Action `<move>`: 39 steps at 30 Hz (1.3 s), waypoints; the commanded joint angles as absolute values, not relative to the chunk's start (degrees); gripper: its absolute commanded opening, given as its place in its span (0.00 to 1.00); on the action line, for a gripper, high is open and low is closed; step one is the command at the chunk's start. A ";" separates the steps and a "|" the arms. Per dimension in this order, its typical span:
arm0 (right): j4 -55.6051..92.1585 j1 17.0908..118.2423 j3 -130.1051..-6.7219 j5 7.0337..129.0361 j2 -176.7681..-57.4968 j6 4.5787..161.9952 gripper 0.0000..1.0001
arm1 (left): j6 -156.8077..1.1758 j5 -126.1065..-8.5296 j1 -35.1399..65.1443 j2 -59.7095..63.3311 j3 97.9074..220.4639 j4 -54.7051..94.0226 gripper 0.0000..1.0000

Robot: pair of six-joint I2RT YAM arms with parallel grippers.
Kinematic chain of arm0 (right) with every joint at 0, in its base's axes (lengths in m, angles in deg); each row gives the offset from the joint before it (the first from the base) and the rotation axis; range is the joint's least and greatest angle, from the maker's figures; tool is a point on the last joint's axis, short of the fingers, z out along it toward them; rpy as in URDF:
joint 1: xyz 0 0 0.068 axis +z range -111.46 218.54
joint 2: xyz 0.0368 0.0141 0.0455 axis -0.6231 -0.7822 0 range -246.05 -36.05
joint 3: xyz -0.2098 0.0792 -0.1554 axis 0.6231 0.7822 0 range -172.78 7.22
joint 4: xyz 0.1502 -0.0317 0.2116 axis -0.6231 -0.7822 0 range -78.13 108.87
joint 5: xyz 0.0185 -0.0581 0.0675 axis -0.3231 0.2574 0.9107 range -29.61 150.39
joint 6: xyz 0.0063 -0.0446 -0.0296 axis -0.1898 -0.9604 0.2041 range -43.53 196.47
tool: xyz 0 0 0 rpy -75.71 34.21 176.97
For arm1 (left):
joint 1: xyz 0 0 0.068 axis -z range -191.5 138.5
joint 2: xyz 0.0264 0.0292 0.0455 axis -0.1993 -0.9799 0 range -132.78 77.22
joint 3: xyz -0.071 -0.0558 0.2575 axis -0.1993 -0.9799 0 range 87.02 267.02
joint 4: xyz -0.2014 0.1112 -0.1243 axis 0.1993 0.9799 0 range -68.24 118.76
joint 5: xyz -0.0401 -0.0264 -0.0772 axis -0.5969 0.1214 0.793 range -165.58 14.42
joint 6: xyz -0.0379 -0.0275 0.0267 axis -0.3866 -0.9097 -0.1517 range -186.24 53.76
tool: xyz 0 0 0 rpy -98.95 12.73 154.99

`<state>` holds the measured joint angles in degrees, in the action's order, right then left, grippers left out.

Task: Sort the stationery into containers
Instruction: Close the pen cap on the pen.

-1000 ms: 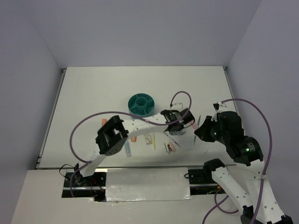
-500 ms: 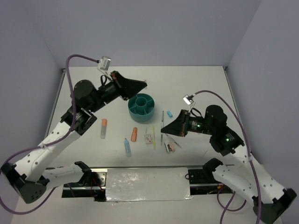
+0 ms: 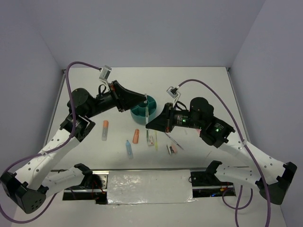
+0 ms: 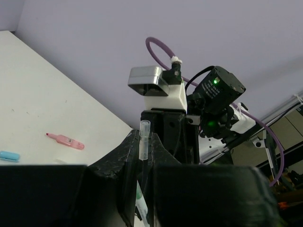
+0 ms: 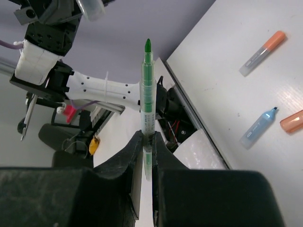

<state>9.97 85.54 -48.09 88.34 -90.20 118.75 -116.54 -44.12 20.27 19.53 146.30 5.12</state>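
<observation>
My left gripper (image 3: 145, 100) hangs over the round teal container (image 3: 138, 111), shut on a small clear pen cap (image 4: 143, 138) that stands upright between its fingers. Just right of the bowl my right gripper (image 3: 149, 124) is shut on a green pen (image 5: 147, 90), tip pointing away from the jaws. More stationery lies on the table in front of the bowl: an orange-capped marker (image 3: 105, 130), an orange stub (image 3: 136, 136), a light-blue marker (image 3: 128, 148), a yellow pencil (image 3: 155, 138) and small pink pieces (image 3: 173, 148).
The two grippers are close together over the middle of the table, the right wrist camera (image 4: 155, 85) right in front of the left one. A pink piece (image 4: 66, 140) lies on the table beyond. The arm bases and a foil strip (image 3: 149, 185) line the near edge.
Both arms have swung in toward the bowl. The left gripper has come left and up over it with its cap; the right gripper has moved left, carrying the green pen.
</observation>
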 commanded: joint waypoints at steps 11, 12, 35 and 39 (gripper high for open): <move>10.52 86.09 -53.51 87.38 -92.48 113.91 0.00 | -117.74 -44.11 19.27 20.00 146.43 5.06 0.00; 10.52 86.18 -53.42 87.20 -92.39 113.83 0.00 | -118.00 -44.03 19.00 19.74 146.26 4.80 0.00; 6.84 85.74 -57.73 85.62 -94.85 111.81 0.00 | -120.91 -40.51 17.42 16.84 145.46 0.84 0.00; 4.64 85.65 -59.31 85.62 -96.17 110.66 0.00 | -121.08 -40.95 17.24 16.84 145.46 1.37 0.00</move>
